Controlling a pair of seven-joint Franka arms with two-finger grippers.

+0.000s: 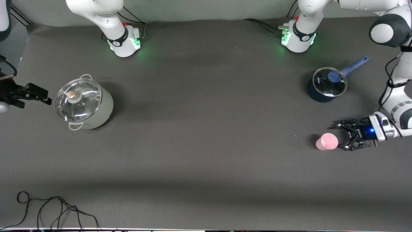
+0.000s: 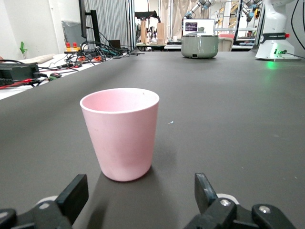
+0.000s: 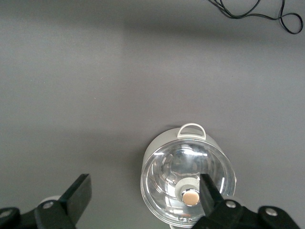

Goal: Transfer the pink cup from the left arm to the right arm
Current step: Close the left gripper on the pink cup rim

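Left tool (image 1: 343, 136) open beside upright pink cup (image 1: 327, 141), lower right of frame; could nudge and topple it. Right tool (image 1: 41, 95) open, waiting.

Grey lidded pot (image 1: 84, 103), blue saucepan (image 1: 326, 85), cable (image 1: 51, 211).

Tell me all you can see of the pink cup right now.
The pink cup is a small, plain pale-pink tumbler, matte like plastic, tapered toward its base, with no handle. It stands upright on the dark table, mouth up, apparently empty, at the left arm's end, nearer the front camera than the blue saucepan. The open left hand sits beside it, fingers not touching. Nothing else touches it.
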